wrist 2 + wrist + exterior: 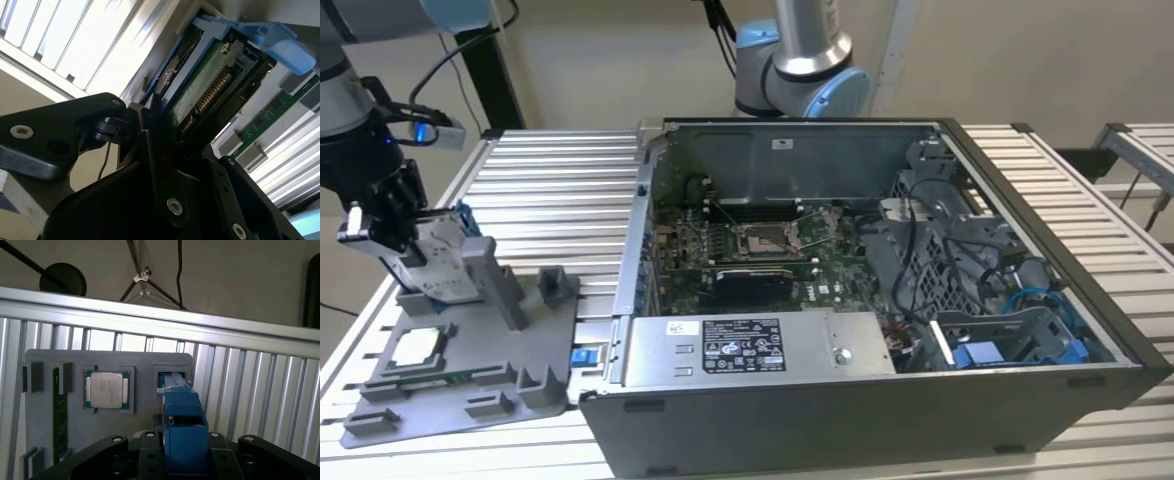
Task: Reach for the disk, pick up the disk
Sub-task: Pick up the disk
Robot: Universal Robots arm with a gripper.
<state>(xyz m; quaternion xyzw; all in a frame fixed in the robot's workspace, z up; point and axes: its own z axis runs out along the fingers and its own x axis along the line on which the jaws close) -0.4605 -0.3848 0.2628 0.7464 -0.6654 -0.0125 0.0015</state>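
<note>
Fingers [151, 150] narrow, set against the two sides of the disk [200, 95]. In the second wrist view its green board and connector row face the camera, and one black finger lies flat along its edge. I read this as a closed grip on the disk, not a hover. Gripper [400, 225] stands at the exterior view's left, over the grey tray [467, 385], well apart from the open case [854, 410].

Disk stands on edge, upright, lower end at the tray's slot [172, 376]. In the first wrist view the blue bracket [184, 415] runs from between the fingers down to that slot (whether the end sits in the slot or just above it, I cannot tell). Chip [106, 389] lies flat in its own pocket beside the slot, untouched.

Step in hand, by my judgement: the reach is done and the pick-up is at the grasp. A lift is not confirmed.

Next move, as I judge it, calls for a straight pull along the slot's line with no tilt. The tray's posts [494, 275] stand just beside the disk, and a skewed pull could jam the bracket against them. Grip has to hold firm, because contact is on thin plastic and metal edges, so slip is the risk. The chip lies low and looks unlikely to be in the way.
</note>
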